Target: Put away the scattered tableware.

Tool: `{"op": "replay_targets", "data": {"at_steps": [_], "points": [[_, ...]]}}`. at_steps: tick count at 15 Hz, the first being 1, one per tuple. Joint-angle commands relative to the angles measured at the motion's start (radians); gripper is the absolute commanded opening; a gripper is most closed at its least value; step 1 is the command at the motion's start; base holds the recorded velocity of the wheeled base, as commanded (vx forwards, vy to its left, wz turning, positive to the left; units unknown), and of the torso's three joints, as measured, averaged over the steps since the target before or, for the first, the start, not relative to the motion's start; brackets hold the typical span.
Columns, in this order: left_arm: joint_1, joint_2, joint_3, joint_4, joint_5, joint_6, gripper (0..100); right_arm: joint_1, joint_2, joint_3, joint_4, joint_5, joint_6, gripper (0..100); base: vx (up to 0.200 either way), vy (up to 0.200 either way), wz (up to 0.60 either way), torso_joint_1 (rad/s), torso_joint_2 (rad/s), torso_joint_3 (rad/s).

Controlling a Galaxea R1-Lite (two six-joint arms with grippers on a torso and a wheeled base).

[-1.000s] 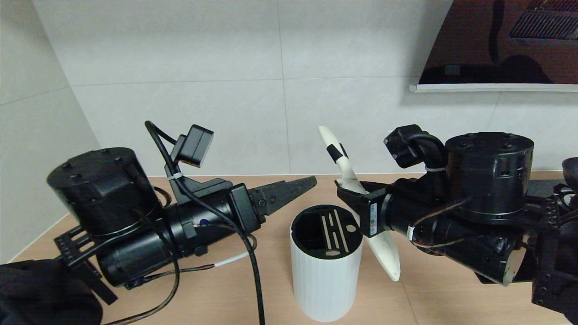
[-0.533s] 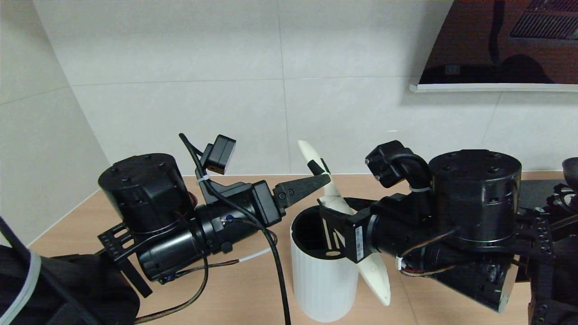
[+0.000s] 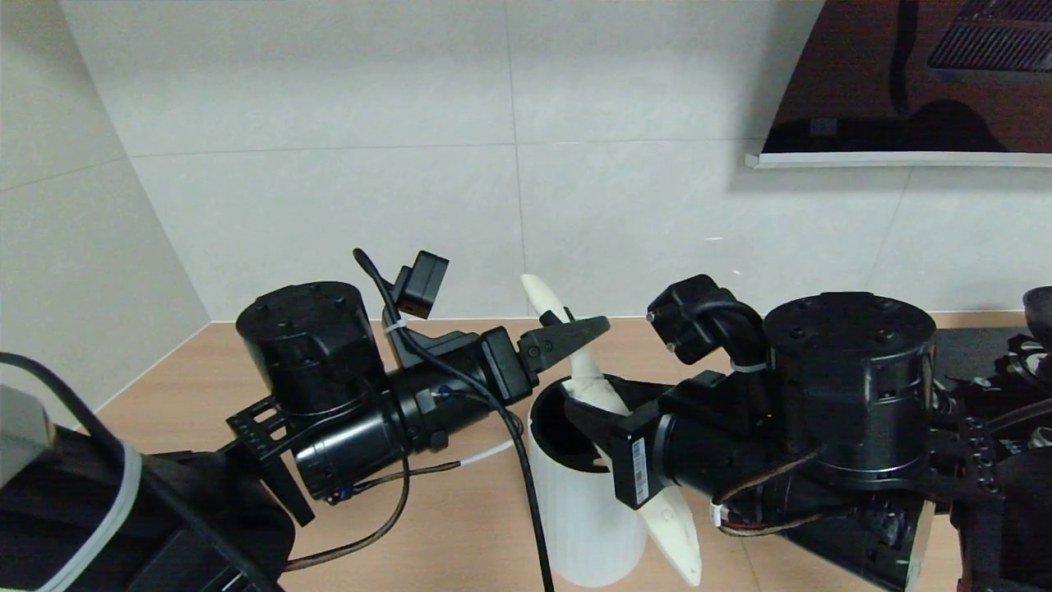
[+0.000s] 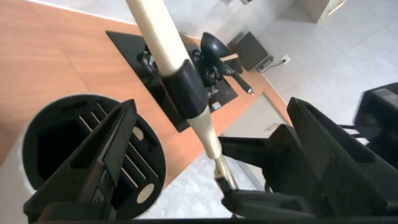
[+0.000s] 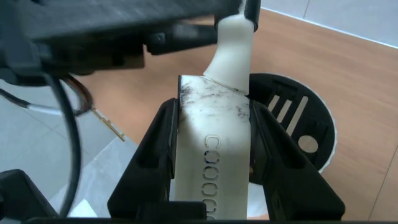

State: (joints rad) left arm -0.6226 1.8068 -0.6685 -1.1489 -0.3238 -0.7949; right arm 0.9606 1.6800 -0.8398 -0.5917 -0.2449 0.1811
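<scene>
White kitchen knife clamped at its blade by the right end effector, long axis tilted, handle running up into the wide-apart left end effector, blade tip beside the white ribbed cylindrical holder just below on the wooden bench.

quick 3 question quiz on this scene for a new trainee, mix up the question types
1. True or false: the right end effector is clamped on the white knife.
2. What stands on the counter below the two arms?
A) a white holder with a black slotted top
B) a metal pot
C) a glass jar
3. Short answer: which arm's end effector is open, on either side of the knife's handle?

Key
1. True
2. A
3. The left end effector
</scene>
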Motion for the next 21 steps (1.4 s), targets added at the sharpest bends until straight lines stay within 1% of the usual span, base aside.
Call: {"op": "replay_targets", "data": {"at_steps": [1,8,10,12,13,21], "points": [[0.001,0.028,-0.023,0.002,0.022,0.000,100,0.001,0.006,0.002,0.000,-0.001,0.000,0,0.000,0.000,0.00,0.000,0.00,0.000],[0.000,0.036,-0.029,0.002,0.025,0.000,100,0.003,0.023,0.005,-0.002,-0.001,0.000,0,0.000,0.000,0.00,0.000,0.00,0.000],[0.000,0.039,-0.029,0.002,0.023,0.000,100,0.024,0.021,0.007,-0.002,-0.001,0.000,0,0.000,0.000,0.00,0.000,0.00,0.000],[-0.002,0.043,-0.029,0.002,0.023,0.002,100,0.027,0.021,0.007,-0.002,0.001,0.012,0,0.000,0.000,0.00,0.000,0.00,0.000],[-0.003,0.045,-0.029,0.002,0.023,0.002,0,0.027,0.021,0.007,-0.002,0.001,0.012,0,0.000,0.000,0.00,0.000,0.00,0.000],[-0.006,0.048,-0.028,0.000,0.023,0.003,0,0.026,0.018,0.007,-0.008,-0.001,0.015,0,0.000,0.000,0.00,0.000,0.00,0.000]]}}
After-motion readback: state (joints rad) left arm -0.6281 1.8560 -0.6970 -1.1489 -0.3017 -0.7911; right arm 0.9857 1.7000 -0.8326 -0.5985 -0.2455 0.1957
